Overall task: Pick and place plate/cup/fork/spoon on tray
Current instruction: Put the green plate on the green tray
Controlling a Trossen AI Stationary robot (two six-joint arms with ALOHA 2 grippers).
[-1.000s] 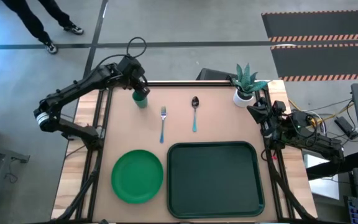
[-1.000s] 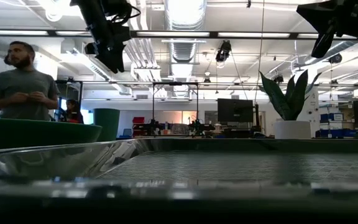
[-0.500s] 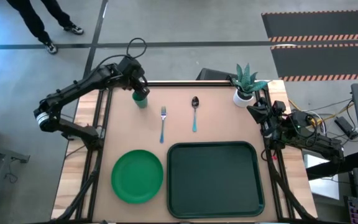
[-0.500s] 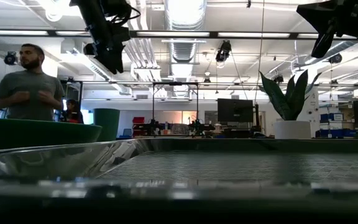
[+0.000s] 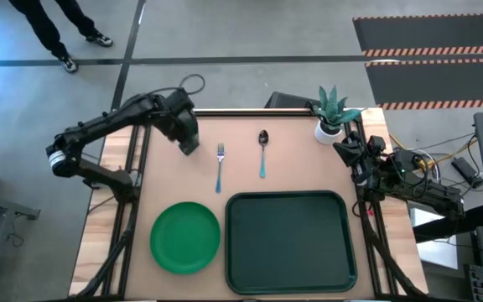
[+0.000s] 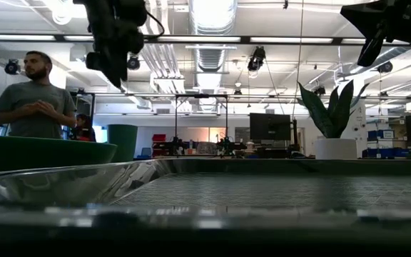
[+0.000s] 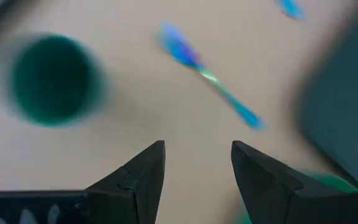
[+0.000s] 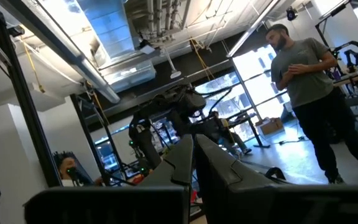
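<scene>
The left tool (image 7: 194,165), fingers apart and empty, hung above the cup (image 7: 53,79); descending off-centre could topple it toward the fork (image 7: 211,78). The right tool (image 8: 192,155) waited closed at the tabletop (image 5: 292,168) edge

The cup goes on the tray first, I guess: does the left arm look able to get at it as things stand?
Probably yes. The left tool hangs open above the table with the cup just ahead of it, upright, with bare table around it. The fork lies off to one side, so nothing seems to block a descent.

No readable text, label, brand or number shows anywhere.
</scene>
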